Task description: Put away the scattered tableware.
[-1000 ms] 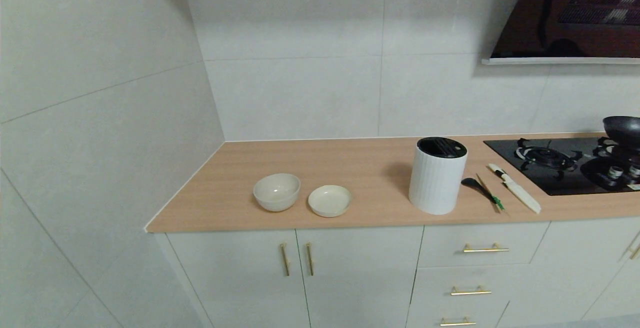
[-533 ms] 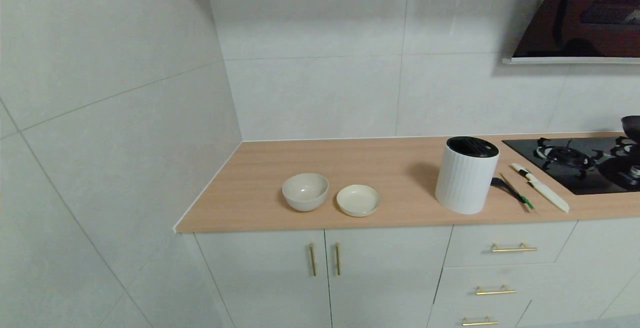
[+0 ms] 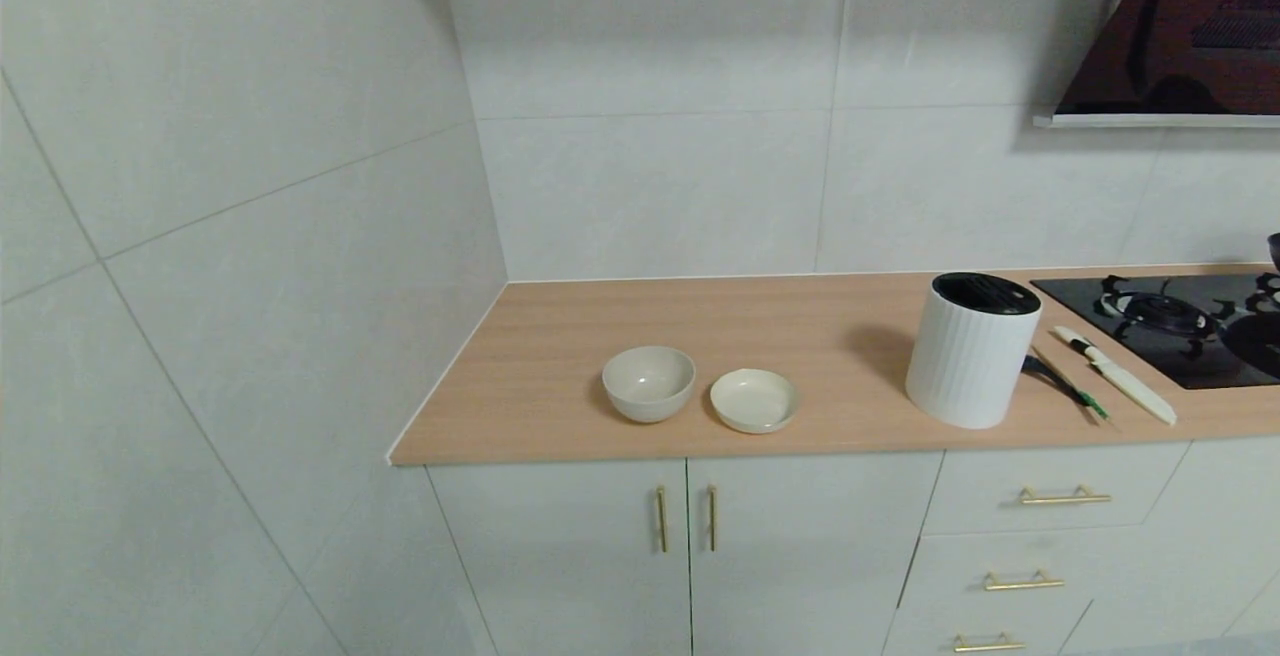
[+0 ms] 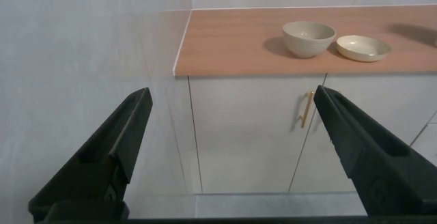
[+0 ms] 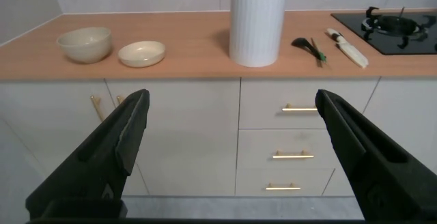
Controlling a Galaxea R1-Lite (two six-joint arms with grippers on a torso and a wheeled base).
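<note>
The camera view shifted left, cropping the stove (image 3: 1190,346) at the frame's right; left gripper (image 4: 231,94) and right gripper (image 5: 231,95) show jaws spread, empty.

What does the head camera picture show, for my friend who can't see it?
A wooden kitchen counter holds a cream bowl beside a shallow cream dish. Farther right stands a tall white ribbed holder, with a black spoon and a white knife lying past it, next to a black gas stove. White cabinets sit underneath.
</note>
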